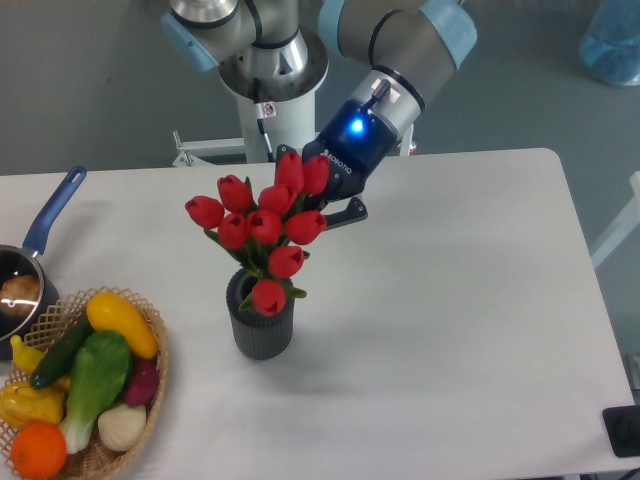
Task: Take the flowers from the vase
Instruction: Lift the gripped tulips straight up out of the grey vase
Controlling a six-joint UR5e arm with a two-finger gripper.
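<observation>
Flowers (pixel 262 226) are clamped by the gripper (pixel 318 208), apparently at hidden stems, still being lifted out of the vase (pixel 261 322).

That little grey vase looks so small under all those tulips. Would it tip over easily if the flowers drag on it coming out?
Possibly. The vase is short and narrow next to the flowers, so a sideways tug could rock it. It stands upright now, though, and its flat base probably helps. The gripper seems to pull mostly upward, which should spare it.
</observation>
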